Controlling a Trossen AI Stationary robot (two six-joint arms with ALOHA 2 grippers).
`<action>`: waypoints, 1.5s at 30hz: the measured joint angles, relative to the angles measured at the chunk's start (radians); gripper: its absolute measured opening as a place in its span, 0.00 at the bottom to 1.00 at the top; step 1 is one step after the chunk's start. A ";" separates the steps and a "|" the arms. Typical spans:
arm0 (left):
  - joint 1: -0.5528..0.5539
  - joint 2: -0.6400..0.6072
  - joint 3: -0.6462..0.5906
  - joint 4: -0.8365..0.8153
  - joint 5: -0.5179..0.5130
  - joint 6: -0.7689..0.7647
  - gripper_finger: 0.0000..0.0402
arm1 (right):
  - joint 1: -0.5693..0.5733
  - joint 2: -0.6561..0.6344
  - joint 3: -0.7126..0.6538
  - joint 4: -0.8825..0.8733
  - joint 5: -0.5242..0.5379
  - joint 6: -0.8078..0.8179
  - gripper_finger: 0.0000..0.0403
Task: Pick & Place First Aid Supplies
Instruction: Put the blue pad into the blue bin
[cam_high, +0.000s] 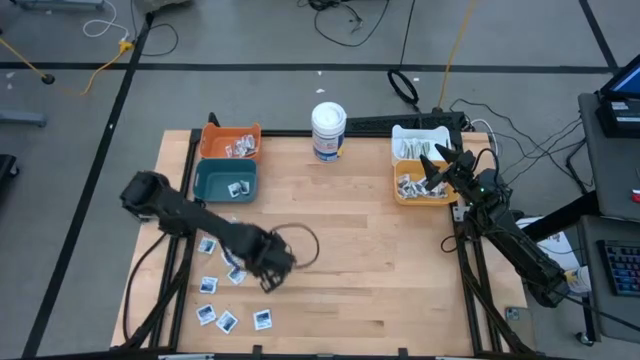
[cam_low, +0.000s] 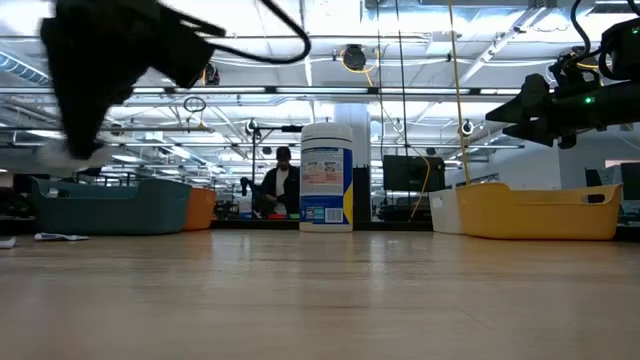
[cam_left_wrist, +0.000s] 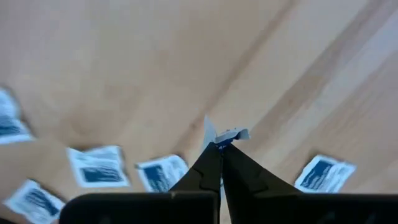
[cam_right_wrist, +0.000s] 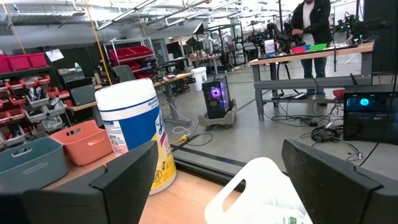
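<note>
The left pincer (cam_left_wrist: 221, 148) is clamped on a sachet (cam_left_wrist: 225, 134) above the table's (cam_high: 400, 280) near-left side; lift straight, clear of loose sachets (cam_high: 208, 313), toward the teal bin (cam_high: 225, 180). The right pincer (cam_high: 440, 165) hangs wide open, empty, over the yellow bin (cam_high: 420, 195).

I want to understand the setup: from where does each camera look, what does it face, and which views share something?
High: above, looking down on the table and both arms.
Low: at tabletop height, facing the room; shares the white tub with high and right wrist.
Left wrist: looks down past the shut left end effector, pinching a sachet.
Right wrist: looks past the open right end effector towards the tub.
</note>
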 joint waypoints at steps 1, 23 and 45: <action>0.019 -0.022 0.000 -0.016 -0.003 0.005 0.01 | 0.000 0.000 0.000 0.000 0.000 0.000 0.84; 0.585 -0.303 -0.012 -0.338 -0.092 0.236 0.01 | 0.000 0.000 0.000 0.000 0.000 0.000 0.84; 1.024 -0.319 -0.302 -0.039 -0.147 0.421 0.01 | 0.000 0.000 0.000 0.000 0.000 0.000 0.84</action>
